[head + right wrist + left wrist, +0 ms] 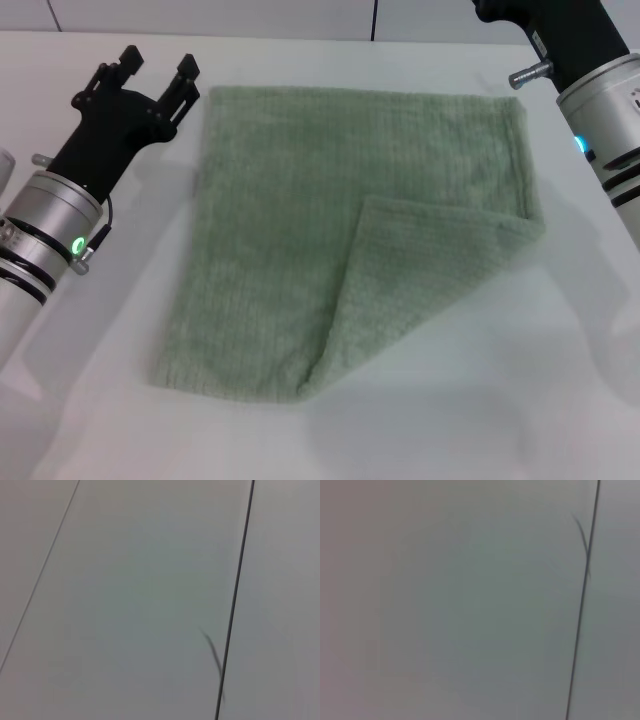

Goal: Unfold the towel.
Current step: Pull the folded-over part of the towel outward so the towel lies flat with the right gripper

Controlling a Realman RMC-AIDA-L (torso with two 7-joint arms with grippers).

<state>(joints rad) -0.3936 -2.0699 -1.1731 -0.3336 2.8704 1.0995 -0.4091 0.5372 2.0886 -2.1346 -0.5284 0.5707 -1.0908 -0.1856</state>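
On the white tabletop, at centre, lies the pale sage-green ribbed terry towel, mostly flat, with its 4 o'clock corner folded inward as a triangular flap. At 10 o'clock, just beside the cloth, hovers the left gripper, fingers apart, holding nothing. At 1 o'clock sits the right arm, claw out of frame, open. Judged mid-task: next calls for pinching that flap's tip and drawing it outward toward 4 o'clock.

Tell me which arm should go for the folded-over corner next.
Probably the right. The towel has its flap folded over on its near right part, close to the right arm. The left hand, open, sits off the towel's far left corner, farther from that flap. The right hand is out of view.
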